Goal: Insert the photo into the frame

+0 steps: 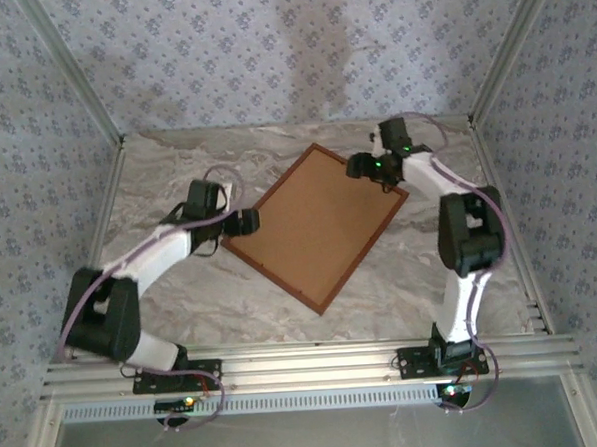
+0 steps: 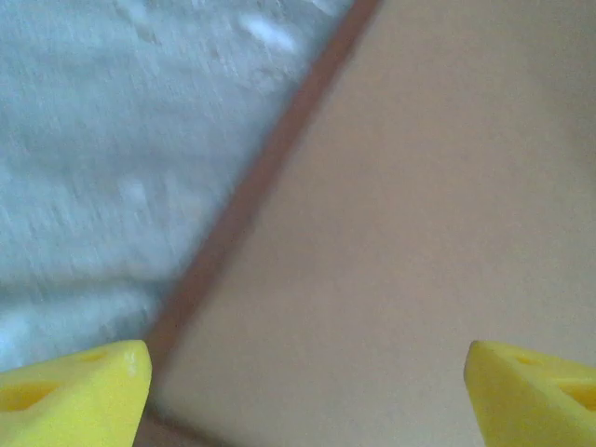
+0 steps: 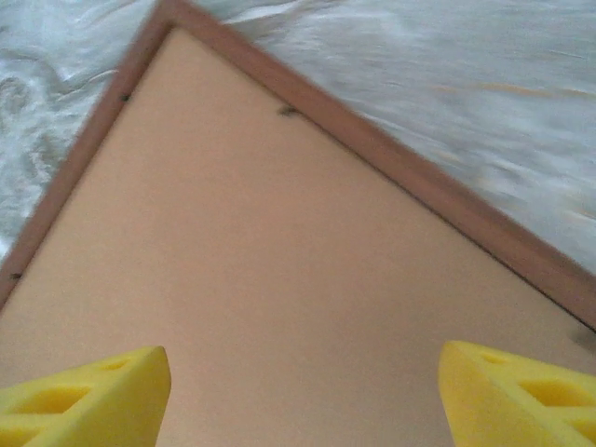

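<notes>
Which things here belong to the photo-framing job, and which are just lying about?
Belong to the job: the frame, back side up; the backing board set in it; the left gripper and the right gripper, both open over it.
Just there: the marbled tabletop; the patterned walls.

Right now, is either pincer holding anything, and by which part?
Nothing held. Left pincer and right pincer both stand open over the backing board in the frame.

frame [image 3: 372, 149] on table [image 1: 402, 278], backing board [image 1: 314, 228] inside it, left jaws at left edge, right jaws over far corner
</notes>
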Motion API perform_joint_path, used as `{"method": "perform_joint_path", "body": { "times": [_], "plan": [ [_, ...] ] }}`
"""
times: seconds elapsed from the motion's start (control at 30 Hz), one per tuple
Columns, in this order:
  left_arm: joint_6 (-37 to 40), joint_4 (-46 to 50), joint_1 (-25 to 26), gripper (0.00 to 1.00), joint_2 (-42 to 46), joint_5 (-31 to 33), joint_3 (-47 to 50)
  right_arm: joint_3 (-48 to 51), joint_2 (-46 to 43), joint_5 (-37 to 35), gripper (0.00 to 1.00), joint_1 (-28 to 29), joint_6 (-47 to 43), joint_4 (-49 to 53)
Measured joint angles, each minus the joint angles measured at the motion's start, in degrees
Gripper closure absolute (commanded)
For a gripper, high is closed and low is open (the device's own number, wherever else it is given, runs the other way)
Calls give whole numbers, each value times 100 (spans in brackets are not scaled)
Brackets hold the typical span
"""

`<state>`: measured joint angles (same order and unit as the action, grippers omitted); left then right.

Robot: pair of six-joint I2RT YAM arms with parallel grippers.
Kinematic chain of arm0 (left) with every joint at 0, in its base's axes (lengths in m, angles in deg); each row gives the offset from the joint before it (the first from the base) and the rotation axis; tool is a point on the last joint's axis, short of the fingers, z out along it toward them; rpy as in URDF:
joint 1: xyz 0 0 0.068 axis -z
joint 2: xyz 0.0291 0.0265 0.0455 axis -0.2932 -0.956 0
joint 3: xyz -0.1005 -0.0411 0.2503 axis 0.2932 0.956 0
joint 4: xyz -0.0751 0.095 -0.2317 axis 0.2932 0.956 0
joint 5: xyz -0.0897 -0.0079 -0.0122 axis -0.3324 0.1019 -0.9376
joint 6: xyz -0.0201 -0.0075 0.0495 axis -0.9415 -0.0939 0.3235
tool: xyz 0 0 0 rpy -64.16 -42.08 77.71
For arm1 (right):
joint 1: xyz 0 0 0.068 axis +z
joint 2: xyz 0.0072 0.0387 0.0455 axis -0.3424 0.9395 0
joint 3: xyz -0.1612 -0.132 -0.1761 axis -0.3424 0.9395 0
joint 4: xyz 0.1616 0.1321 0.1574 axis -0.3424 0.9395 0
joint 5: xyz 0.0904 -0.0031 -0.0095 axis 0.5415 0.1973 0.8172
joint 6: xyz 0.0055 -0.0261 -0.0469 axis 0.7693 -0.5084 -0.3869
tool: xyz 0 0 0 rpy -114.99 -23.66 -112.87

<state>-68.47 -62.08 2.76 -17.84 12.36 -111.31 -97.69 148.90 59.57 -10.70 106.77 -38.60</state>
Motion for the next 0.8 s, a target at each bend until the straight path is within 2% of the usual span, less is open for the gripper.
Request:
{"method": "perform_joint_path", "body": {
  "times": [0.17, 0.3, 0.5, 0.63, 0.8],
  "plan": [
    [715, 487, 42, 14, -1915, -114, -2133, 977, -885, -243, 22, -278, -15, -114],
    [1128, 1274, 138, 22, -3287, -162, -3950, 1554, -1078, -260, 22, -289, -11, -203],
    [1497, 2638, 254, 36, -4837, -157, -6247, 2020, -1241, -256, 22, -348, -13, -166],
    [1674, 3449, 323, 51, -5545, -160, -7366, 2090, -1478, -256, 22, -448, -13, -153],
    [1694, 3897, 356, 68, -5626, -96, -7587, 2090, -1563, -258, 22, -509, -13, -122]
  ]
}}
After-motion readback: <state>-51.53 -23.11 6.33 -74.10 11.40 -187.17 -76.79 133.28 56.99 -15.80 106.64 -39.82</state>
